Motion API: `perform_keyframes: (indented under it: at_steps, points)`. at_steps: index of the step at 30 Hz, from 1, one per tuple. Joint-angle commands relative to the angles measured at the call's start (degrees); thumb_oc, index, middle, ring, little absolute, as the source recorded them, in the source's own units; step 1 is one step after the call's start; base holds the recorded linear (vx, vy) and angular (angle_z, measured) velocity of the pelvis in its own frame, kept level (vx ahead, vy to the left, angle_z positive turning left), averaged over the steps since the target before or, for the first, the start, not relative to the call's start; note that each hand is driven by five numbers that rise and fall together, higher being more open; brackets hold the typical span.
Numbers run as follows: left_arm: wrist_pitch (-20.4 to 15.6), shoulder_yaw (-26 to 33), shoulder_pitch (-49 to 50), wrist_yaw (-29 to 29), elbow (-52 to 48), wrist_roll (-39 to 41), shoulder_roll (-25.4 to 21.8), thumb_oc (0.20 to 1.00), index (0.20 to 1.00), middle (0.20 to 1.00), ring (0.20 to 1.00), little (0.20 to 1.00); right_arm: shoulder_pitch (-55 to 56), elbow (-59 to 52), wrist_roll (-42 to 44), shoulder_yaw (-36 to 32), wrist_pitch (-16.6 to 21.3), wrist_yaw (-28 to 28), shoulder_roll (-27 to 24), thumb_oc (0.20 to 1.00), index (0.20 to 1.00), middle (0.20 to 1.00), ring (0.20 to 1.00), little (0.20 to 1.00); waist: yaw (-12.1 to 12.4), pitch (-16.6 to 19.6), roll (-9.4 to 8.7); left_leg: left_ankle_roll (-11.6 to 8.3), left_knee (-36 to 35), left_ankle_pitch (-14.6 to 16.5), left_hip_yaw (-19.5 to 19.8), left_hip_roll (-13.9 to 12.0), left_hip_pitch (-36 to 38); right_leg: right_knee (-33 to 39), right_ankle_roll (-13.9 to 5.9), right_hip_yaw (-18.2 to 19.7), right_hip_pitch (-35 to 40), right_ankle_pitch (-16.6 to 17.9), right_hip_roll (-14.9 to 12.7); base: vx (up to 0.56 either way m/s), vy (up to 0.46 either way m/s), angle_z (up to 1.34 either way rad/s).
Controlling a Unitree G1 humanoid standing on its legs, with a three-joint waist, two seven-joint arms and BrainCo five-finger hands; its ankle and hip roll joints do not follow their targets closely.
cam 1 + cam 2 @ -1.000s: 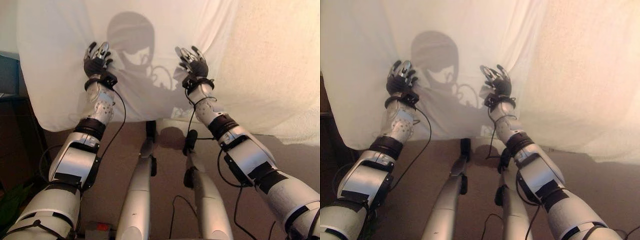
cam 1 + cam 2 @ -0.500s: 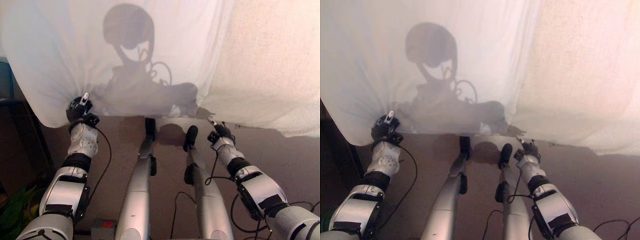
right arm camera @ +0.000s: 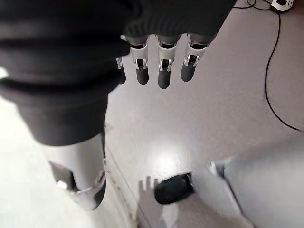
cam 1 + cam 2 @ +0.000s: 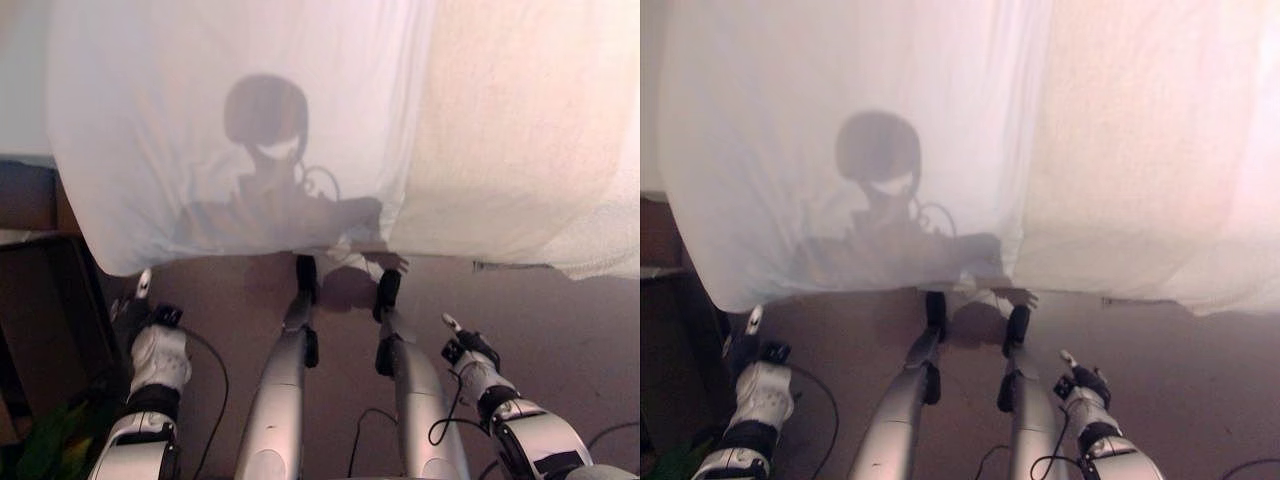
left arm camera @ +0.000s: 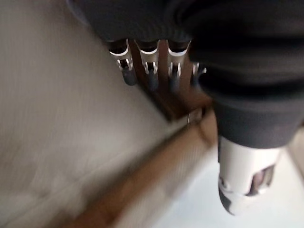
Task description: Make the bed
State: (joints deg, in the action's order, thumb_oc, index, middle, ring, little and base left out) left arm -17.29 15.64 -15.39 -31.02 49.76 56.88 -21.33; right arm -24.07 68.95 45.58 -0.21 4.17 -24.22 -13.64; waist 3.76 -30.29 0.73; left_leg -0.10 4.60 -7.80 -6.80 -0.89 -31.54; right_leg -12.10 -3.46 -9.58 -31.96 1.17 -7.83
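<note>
Both hands have pulled back from the sheet [image 4: 250, 130] since a second ago, when they were up against it. Left hand [image 5: 152, 71] has its fingers [image 5: 151, 78] straight and loose, holding nothing, well above the floor [image 4: 560, 300] by the sheet's near left corner. Right hand [image 3: 159, 66] is the same, relaxed and empty, well above the floor beside my leg. White sheet hangs over the bed's near edge, with a blanket [image 4: 520, 120], I think, just beside it on the right.
</note>
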Motion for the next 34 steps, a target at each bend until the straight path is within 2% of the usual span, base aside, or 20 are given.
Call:
perform_keyframes:
  at_steps: [1, 2, 3, 4, 5, 6, 8, 10, 14, 17, 18, 19, 20, 21, 23, 26, 27, 34]
  points:
    - [-0.5, 2.5, 5.8, -2.6, 3.7, -8.7, -1.1, 1.0, 1.0, 1.0, 1.0, 1.0, 3.5, 0.0, -2.8, -2.7, 1.3, -1.3, -4.4, 1.0, 1.0, 1.0, 1.0, 1.0, -0.7, 0.5, 2.96, -2.64, 6.3, 7.6, 0.1, 0.8, 2.2, -2.0, -2.85, -0.1, 3.4, -2.6, -0.4, -0.01, -0.041, -0.11]
    - [-0.4, 2.5, 5.8, -2.6, 3.8, -8.9, -1.2, 1.0, 1.0, 1.0, 1.0, 1.0, 3.7, 0.0, -2.9, -2.8, 1.3, -1.2, -4.5, 1.0, 1.0, 1.0, 1.0, 1.0, -0.6, 0.5, 2.95, -2.66, 6.2, 7.7, 0.0, 0.8, 2.5, -2.1, -2.85, -0.1, 3.6, -2.8, -0.4, -0.01, -0.074, -0.15]
    - [1.4, 2.5, 7.6, -2.5, 6.5, -13.6, -1.6, 1.0, 1.0, 1.0, 1.0, 1.0, 4.8, 0.3, -4.0, -3.7, 1.7, -0.8, -5.3, 1.0, 1.0, 1.0, 1.0, 1.0, -1.1, 0.5, 3.37, -2.6, 5.8, 7.5, 0.1, 0.5, 6.3, -4.0, -2.39, 0.5, 6.2, -4.4, 0.0, -0.08, -0.052, -0.09]
    - [1.4, 2.6, 7.5, -2.5, 6.4, -13.6, -1.6, 1.0, 1.0, 1.0, 1.0, 1.0, 4.8, 0.2, -4.0, -3.8, 1.7, -0.8, -5.3, 1.0, 1.0, 1.0, 1.0, 1.0, -1.1, 0.5, 3.38, -2.26, 5.7, 6.3, -0.6, 0.4, 5.4, -3.7, -2.02, -0.1, 5.4, -3.3, -0.1, -0.08, -0.135, -0.05]
    - [3.3, 1.1, 8.8, -1.3, 8.1, -18.9, -1.4, 1.0, 1.0, 1.0, 1.0, 1.0, 6.1, 0.1, -5.8, -4.3, 1.9, -0.2, -6.0, 1.0, 1.0, 1.0, 1.0, 1.0, -1.5, 0.5, 3.88, -2.37, 5.2, 5.9, -0.1, 0.0, 9.4, -5.3, -1.54, 0.2, 8.4, -4.8, 0.2, -0.06, -0.132, -0.03]
    - [3.6, -0.1, 9.2, 0.1, 8.0, -21.1, -1.1, 1.0, 1.0, 1.0, 1.0, 1.0, 6.6, -0.1, -6.9, -4.5, 1.8, 0.4, -6.3, 1.0, 1.0, 1.0, 1.0, 1.0, -1.8, 0.5, 4.2, -2.53, 4.5, 5.7, 0.1, -0.1, 11.9, -5.8, -1.32, 0.3, 10.3, -5.7, 0.4, 0.01, -0.205, -0.08]
    - [4.1, -2.8, 10.1, 5.0, 8.6, -22.8, 0.5, 1.0, 1.0, 1.0, 1.0, 1.0, 7.9, -0.8, -9.0, -4.5, 1.9, 2.5, -7.0, 1.0, 1.0, 1.0, 1.0, 1.0, -2.4, 0.5, 4.63, -3.04, 2.8, 4.7, 1.0, -0.4, 16.4, -5.5, -0.94, 0.1, 14.5, -6.6, 0.9, 0.01, -0.199, -0.04]
    - [5.2, -6.3, 10.6, 11.0, 10.4, -24.5, 1.4, 1.0, 1.0, 1.0, 1.0, 1.0, 9.5, -0.8, -11.6, -3.6, 1.9, 5.4, -8.1, 1.0, 1.0, 1.0, 1.0, 1.0, -2.7, 2.1, 4.78, -3.64, 1.9, 3.6, 1.9, -1.0, 18.9, -4.3, -0.62, -0.1, 17.7, -6.9, 1.6, 0.02, -0.218, 0.05]
    - [7.3, -16.6, 11.7, 19.1, 10.8, -36.5, 2.4, 1.0, 1.0, 1.0, 1.0, 1.0, 13.9, -2.8, -24.5, 2.2, 0.6, 9.3, -10.5, 1.0, 1.0, 1.0, 1.0, 1.0, -3.5, 6.4, 3.59, -5.04, 1.7, 2.2, 1.3, -1.8, 21.1, 1.0, -0.44, -1.9, 22.6, -5.3, 2.5, 0.0, -0.22, 0.16]
    - [7.9, -22.6, 12.4, 22.0, 9.8, -47.2, 2.2, 1.0, 1.0, 1.0, 1.0, 1.0, 16.5, -6.4, -41.3, 11.0, -0.4, 11.9, -13.6, 1.0, 1.0, 1.0, 1.0, 1.0, -3.9, 9.5, 1.63, -4.81, 3.4, 4.3, 0.7, -0.4, 22.9, 4.4, -0.66, -2.1, 25.2, -3.9, 3.2, 0.01, -0.153, 0.16]
    - [7.9, -23.8, 12.8, 21.7, 9.9, -50.3, 2.3, 1.0, 1.0, 1.0, 1.0, 1.0, 16.7, -5.5, -44.3, 12.7, -0.7, 12.3, -14.1, 1.0, 1.0, 1.0, 1.0, 1.0, -3.9, 10.5, 1.37, -4.65, 3.3, 4.7, 0.7, 0.0, 23.7, 5.0, -0.77, -2.0, 25.9, -3.7, 3.5, 0.04, -0.114, -0.05]
    - [8.2, -24.1, 13.5, 23.4, 10.4, -50.1, 3.0, 1.0, 1.0, 1.0, 1.0, 1.0, 17.3, -6.8, -46.8, 14.6, -0.6, 13.9, -14.5, 1.0, 1.0, 1.0, 1.0, 1.0, -4.1, 12.1, 1.15, -4.26, 1.8, 5.2, 0.5, 0.2, 25.1, 5.8, -1.01, -2.0, 26.6, -3.4, 4.2, 0.04, -0.064, -0.21]
    - [8.2, -24.1, 13.5, 23.4, 10.4, -50.1, 3.0, 1.0, 1.0, 1.0, 1.0, 1.0, 17.4, -6.8, -46.8, 14.6, -0.6, 13.9, -14.5, 1.0, 1.0, 1.0, 1.0, 1.0, -4.1, 12.1, 1.15, -4.26, 1.8, 5.2, 0.5, 0.2, 25.1, 5.8, -1.01, -2.0, 26.6, -3.4, 4.2, 0.1, -0.077, -0.2]
    - [8.4, -24.6, 13.7, 23.7, 11.6, -51.5, 4.1, 1.0, 1.0, 1.0, 1.0, 1.0, 18.0, -4.1, -48.0, 15.3, -1.2, 14.5, -12.9, 1.0, 1.0, 1.0, 1.0, 1.0, -4.1, 14.4, 0.47, -3.84, -0.6, 4.9, 0.3, 0.1, 27.2, 7.4, -1.27, -1.5, 28.2, -2.7, 5.0, 0.1, -0.046, -0.06]
    - [10.2, -25.0, 13.2, 25.5, 15.1, -52.2, 5.5, 1.0, 1.0, 1.0, 1.0, 1.0, 18.3, -0.8, -47.0, 14.8, -2.0, 16.6, -11.1, 1.0, 1.0, 1.0, 1.0, 1.0, -3.9, 16.5, -0.31, -3.37, -2.3, 4.9, 1.2, 0.9, 28.8, 9.4, -1.52, -0.9, 29.7, -1.7, 5.4, 0.12, -0.025, 0.02]
    - [10.4, -27.0, 13.2, 26.6, 15.9, -55.1, 5.9, 1.0, 1.0, 1.0, 1.0, 1.0, 18.6, 0.5, -46.5, 14.0, -2.6, 17.2, -10.0, 1.0, 1.0, 1.0, 1.0, 1.0, -4.0, 18.4, -0.62, -3.08, -4.8, 5.1, 0.4, 1.0, 31.2, 11.4, -2.06, -0.8, 31.4, -0.8, 5.7, 0.09, 0.021, -0.08]
    - [10.8, -27.4, 13.9, 26.9, 16.8, -56.1, 6.7, 1.0, 1.0, 1.0, 1.0, 1.0, 18.8, 2.1, -45.6, 13.1, -3.1, 17.5, -8.7, 1.0, 1.0, 1.0, 1.0, 1.0, -3.9, 20.1, -0.5, -2.78, -7.6, 4.9, -0.2, 1.1, 33.1, 13.2, -2.51, -0.5, 32.6, 0.1, 5.8, 0.08, 0.043, -0.18]
    - [13.1, -23.9, 14.9, 26.7, 23.4, -56.0, 8.0, 1.0, 1.0, 1.0, 1.0, 1.0, 19.4, 3.4, -43.1, 11.7, -3.8, 18.6, -4.7, 1.0, 1.0, 1.0, 1.0, 1.0, -3.5, 23.0, -0.71, -2.64, -9.6, 5.1, -0.9, 1.2, 35.6, 14.9, -2.75, -0.5, 35.2, 0.5, 6.0, 0.05, 0.029, -0.11]
